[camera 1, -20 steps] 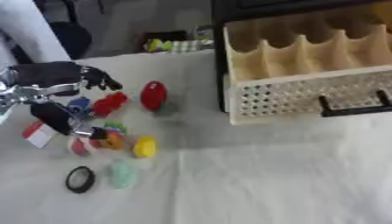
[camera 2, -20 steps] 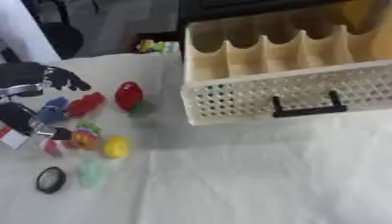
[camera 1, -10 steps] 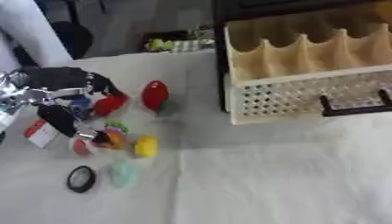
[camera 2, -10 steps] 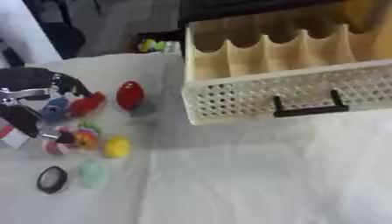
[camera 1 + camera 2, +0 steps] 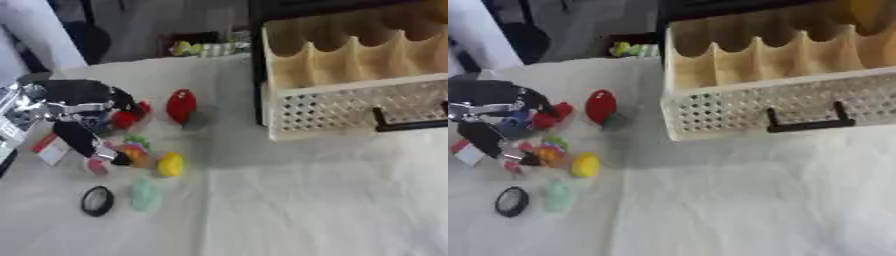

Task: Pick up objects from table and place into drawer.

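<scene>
The left robot hand (image 5: 77, 107) hangs over a cluster of small things at the left of the desk (image 5: 289, 200), which is covered in a white cloth. Its fingers are curled downward, one long dark finger (image 5: 79, 139) reaching down among the pieces, but I cannot tell whether they pinch anything. Under and beside it lie a small red piece (image 5: 125, 119), a blue piece (image 5: 516, 118) and a red-and-white card (image 5: 51, 148). Just right of the hand stands a red egg shape (image 5: 181, 105) with a dark green piece (image 5: 615, 121) against it. Nearer the camera lie an orange piece (image 5: 133, 152), a yellow one (image 5: 170, 164), a pale green one (image 5: 144, 194) and a black ring (image 5: 96, 200). The drawer (image 5: 798, 107), pale wood with a perforated front, a black handle (image 5: 808, 122) and wavy dividers, stands open at the upper right, well apart from the cluster. The right robot hand does not show.
</scene>
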### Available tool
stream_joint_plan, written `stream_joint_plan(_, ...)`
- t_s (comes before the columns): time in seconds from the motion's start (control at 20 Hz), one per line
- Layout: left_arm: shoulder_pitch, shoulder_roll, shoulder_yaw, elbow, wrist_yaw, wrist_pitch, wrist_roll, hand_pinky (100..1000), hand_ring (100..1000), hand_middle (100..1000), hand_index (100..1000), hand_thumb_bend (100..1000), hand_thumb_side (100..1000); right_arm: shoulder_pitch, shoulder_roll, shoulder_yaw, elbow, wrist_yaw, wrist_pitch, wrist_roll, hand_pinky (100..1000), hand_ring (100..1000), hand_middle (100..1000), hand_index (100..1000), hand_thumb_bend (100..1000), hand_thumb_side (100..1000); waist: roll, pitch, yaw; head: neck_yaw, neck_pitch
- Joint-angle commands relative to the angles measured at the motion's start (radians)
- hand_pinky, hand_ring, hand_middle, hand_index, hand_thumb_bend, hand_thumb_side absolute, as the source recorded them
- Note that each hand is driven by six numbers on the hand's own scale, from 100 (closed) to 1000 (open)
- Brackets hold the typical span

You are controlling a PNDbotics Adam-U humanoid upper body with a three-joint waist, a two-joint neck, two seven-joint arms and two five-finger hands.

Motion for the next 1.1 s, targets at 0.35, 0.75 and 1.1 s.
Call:
stream_joint_plan(0.35,-0.029,-0.002,-0.009,0.038,-0.073,-0.026,-0.007,678,782,743,888,636,794,-0.005,-0.007,-0.018,-0.011,-0.011,0.004,-0.007,556,293,310,648,125,955,-0.008,-0.021,-0.002,0.024,0.002)
stream_joint_plan(0.75,-0.033,-0.013,-0.013,0.059,-0.143,-0.035,-0.009,678,782,742,890,646,800,-0.005,-0.002,-0.020,-0.011,-0.014,0.004,-0.008,556,293,309,646,124,957,-0.008,-0.021,-0.004,0.027,-0.002)
stream_joint_plan(1.1,-0.028,-0.010,-0.008,0.063,-0.137,-0.031,-0.007,681,787,762,932,633,813,-0.002,0.001,-0.022,-0.011,-0.016,0.006,-0.009,556,292,308,644,124,957,-0.008,-0.022,-0.005,-0.002,-0.003)
